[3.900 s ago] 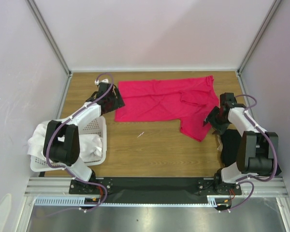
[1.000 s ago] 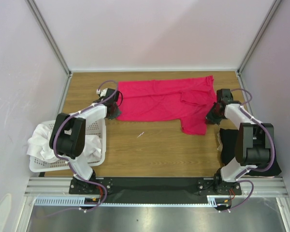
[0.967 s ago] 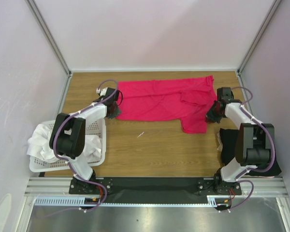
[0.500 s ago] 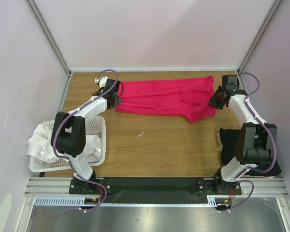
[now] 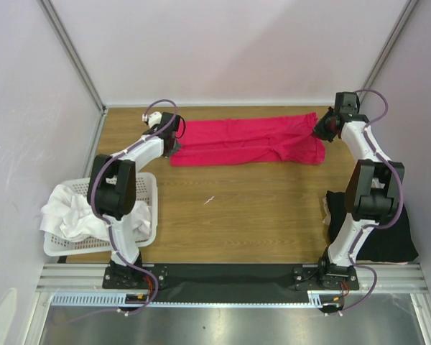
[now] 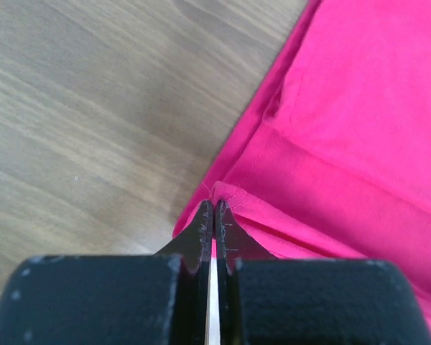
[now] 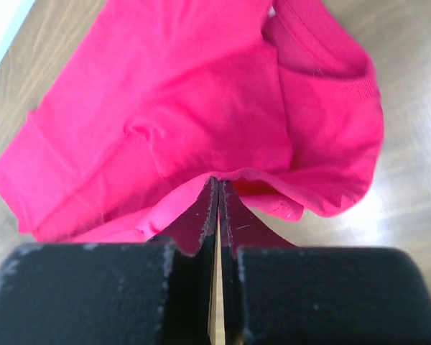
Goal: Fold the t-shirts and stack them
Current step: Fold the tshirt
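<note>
The crimson-pink t-shirt (image 5: 248, 140) lies as a narrow band across the far part of the wooden table, doubled over on itself. My left gripper (image 5: 174, 136) is shut on its left edge; in the left wrist view the fingertips (image 6: 215, 205) pinch a fabric corner (image 6: 345, 144). At the shirt's right end my right gripper (image 5: 323, 128) is shut on a fold, which the right wrist view shows as cloth (image 7: 201, 93) bunched at the tips (image 7: 218, 183). A black t-shirt (image 5: 377, 230) lies at the near right. White t-shirts (image 5: 68, 215) fill the basket.
The white perforated basket (image 5: 149, 188) stands at the near left beside the left arm's base. Grey walls and metal posts close in the table on three sides. A small light scrap (image 5: 210, 199) lies on the wood mid-table.
Both grippers have moved toward the far wall, carrying the shirt's near edge over the rest. The pink shirt has gone from a broad spread to a narrow folded band.
</note>
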Robot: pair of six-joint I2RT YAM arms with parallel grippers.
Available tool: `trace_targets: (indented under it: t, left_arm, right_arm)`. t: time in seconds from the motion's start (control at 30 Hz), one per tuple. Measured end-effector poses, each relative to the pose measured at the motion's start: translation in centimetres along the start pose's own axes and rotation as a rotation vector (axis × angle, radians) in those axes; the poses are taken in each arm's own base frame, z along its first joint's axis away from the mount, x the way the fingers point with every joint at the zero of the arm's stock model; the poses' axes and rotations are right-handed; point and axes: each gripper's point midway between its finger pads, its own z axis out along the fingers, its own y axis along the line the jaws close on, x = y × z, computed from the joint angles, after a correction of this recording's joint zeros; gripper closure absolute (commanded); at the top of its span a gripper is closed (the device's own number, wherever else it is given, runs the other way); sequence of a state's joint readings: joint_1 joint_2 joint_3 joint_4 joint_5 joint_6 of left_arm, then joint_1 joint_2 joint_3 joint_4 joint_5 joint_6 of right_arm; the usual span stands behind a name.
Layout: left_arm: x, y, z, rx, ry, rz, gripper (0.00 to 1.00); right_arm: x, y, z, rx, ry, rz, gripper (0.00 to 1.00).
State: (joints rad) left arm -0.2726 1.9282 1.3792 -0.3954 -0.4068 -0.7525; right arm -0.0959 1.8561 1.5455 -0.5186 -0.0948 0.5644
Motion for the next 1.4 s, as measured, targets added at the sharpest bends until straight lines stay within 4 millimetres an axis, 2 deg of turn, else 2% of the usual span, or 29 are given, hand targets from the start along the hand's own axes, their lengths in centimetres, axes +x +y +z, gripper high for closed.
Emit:
trace_targets:
  t: [0.27, 0.63, 0.83, 1.27, 1.4]
  left_arm:
    - [-1.2, -1.0, 1.7, -0.013, -0.013, -0.019, 1.0]
    - [-2.5, -1.8, 2.8, -0.022, -0.045, -0.029, 1.0]
    - [-2.6, -2.3, 3.9, -0.024, -0.049, -0.023, 1.0]
    - [-4.5, -3.4, 5.0, -0.013, -0.097, -0.024, 1.0]
    - [-4.5, -3.5, 5.6, -0.018, -0.098, -0.022, 1.0]
  right_arm:
    - [-2.4, 0.8, 2.7, -0.024, 0.009, -0.011, 1.0]
    - [-2.9, 1.3, 5.7, -0.06, 0.044, -0.044, 1.0]
    - [-3.4, 1.6, 6.5, -0.07, 0.041, -0.06, 1.0]
    - [-4.5, 1.8, 8.2, -0.087, 0.034, -0.089, 1.0]
    - [-4.6, 1.9, 8.9, -0.095, 0.037, -0.097, 1.0]
